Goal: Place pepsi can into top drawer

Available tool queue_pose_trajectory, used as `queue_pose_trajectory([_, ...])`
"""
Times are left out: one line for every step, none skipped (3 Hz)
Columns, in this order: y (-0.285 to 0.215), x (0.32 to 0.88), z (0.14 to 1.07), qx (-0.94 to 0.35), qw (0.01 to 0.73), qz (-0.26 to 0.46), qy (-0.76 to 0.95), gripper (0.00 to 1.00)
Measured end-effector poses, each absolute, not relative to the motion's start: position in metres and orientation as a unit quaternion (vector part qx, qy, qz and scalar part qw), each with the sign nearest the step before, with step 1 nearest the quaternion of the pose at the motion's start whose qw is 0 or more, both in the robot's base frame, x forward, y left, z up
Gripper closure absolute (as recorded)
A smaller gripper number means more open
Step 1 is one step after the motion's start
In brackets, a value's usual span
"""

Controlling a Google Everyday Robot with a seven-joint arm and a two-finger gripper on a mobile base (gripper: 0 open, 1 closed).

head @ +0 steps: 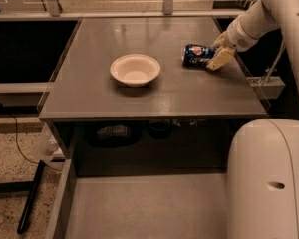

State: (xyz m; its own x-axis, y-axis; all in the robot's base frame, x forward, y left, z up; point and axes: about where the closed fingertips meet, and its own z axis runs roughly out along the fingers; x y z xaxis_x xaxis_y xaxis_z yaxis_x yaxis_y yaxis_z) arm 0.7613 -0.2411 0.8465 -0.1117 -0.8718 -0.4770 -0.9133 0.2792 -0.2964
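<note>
Nearest thing is the drawer [139, 208], pulled open below the front edge of the table [154, 101]. Flat grey bottom, low grey walls, nothing in it that I can see. The robot's big white body [269, 178] covers the drawer's right side.

Back under the front edge there's some dark stuff in the shadow, too dim to make out.

On the table, the white bowl [135, 69] sits upright about mid-table, a bit left of centre and well clear of every edge.

The pepsi can [197, 55] is right of the bowl and a little farther back, close to the right edge. It's lying on its side, ends pointing left and right. It's dark blue with a bit of the red-white-blue logo showing, but I can't read any lettering on it.

The gripper [218, 51] is right at the can's right-hand end, down at table level. The white arm [259, 16] comes in over the right edge from the far right corner. Whether the gripper is open or clamped on the can, I can't tell.

So the can is on the table, not in the drawer.
</note>
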Motion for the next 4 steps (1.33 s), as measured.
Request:
queue_pose_trajectory([-0.239,0.758,0.843,-0.599,0.291,0.044,0.745,1.00])
queue_pose_trajectory([-0.239,0.757,0.844,-0.599,0.292,0.044,0.745,1.00])
queue_pose_trajectory([-0.248,0.743,0.848,-0.592,0.304,0.050,0.745,1.00])
queue_pose_trajectory([-0.271,0.702,0.894,-0.567,0.361,0.038,0.740,1.00])
